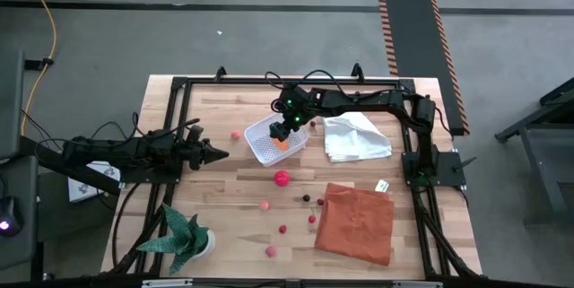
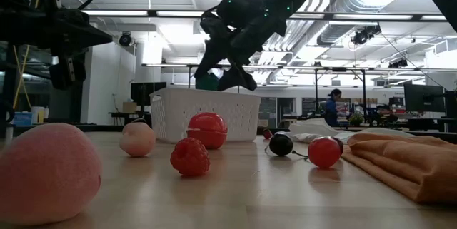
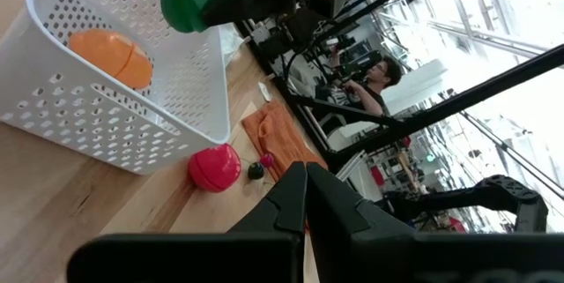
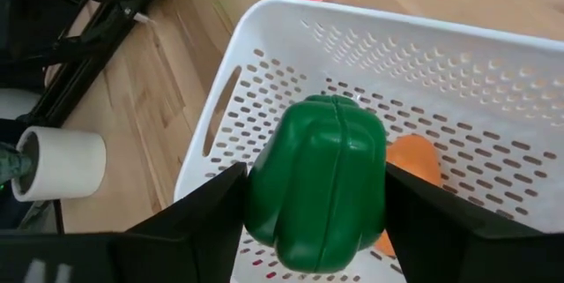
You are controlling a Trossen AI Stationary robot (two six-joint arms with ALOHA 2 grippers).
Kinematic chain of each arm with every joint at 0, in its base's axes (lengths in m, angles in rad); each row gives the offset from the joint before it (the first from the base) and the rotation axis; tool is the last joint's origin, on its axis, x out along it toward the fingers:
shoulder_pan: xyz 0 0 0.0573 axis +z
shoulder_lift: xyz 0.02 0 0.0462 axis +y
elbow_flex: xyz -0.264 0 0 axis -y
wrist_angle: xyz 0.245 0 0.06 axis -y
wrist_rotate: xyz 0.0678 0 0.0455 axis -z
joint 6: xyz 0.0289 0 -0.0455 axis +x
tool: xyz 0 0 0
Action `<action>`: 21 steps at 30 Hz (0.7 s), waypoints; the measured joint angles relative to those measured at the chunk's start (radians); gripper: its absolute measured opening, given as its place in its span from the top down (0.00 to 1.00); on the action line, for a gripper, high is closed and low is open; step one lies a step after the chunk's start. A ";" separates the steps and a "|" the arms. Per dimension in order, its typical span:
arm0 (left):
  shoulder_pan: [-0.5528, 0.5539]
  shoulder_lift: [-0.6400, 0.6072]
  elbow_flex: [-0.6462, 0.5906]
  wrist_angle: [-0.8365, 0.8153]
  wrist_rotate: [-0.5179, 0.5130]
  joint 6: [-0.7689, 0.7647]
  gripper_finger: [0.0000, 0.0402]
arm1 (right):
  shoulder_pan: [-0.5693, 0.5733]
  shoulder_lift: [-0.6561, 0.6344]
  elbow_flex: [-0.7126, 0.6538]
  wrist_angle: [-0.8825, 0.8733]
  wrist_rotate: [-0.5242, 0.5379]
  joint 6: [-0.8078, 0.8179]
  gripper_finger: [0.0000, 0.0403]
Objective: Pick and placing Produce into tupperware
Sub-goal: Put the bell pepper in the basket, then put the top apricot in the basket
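Observation:
The white perforated tub [image 1: 266,147] stands left of the table's middle, with an orange toy piece [image 4: 414,161] lying in it. My right gripper [image 4: 315,197] hangs just above the tub's inside, shut on a green toy pepper [image 4: 317,182]. In the low view the pepper [image 2: 208,81] is level with the tub's rim [image 2: 207,92]. Red, pink and dark toy pieces lie on the wood near the tub, among them a big red ball [image 1: 282,178]. My left gripper [image 1: 218,153] is shut and empty, left of the tub, pointing toward it. My right gripper pinches the green pepper across its middle, one finger [image 4: 207,217] on each flank [image 4: 264,190]. The fingers come from above, slanting down into the tub. The pepper is lifted clear, above the tub's floor and beside the orange piece.
A white cloth [image 1: 356,137] lies right of the tub and an orange cloth [image 1: 356,222] near the right front. A spiky potted plant [image 1: 184,234] stands at the front left. Small pieces [image 1: 271,251] are scattered over the near half. A person [image 2: 333,106] is far behind.

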 joint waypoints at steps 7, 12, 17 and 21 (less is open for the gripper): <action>0.000 0.000 0.000 -0.001 0.011 0.000 1.00 | 0.000 0.000 0.000 0.000 0.001 0.024 0.36; 0.000 0.000 0.000 -0.001 0.011 0.000 1.00 | 0.000 0.000 0.000 -0.001 0.005 0.044 0.37; 0.000 0.000 0.000 -0.001 0.011 0.000 1.00 | 0.000 0.000 0.000 -0.001 0.005 0.053 0.37; 0.000 0.000 0.000 -0.001 0.011 0.000 1.00 | 0.000 0.000 0.000 0.000 0.005 0.061 0.37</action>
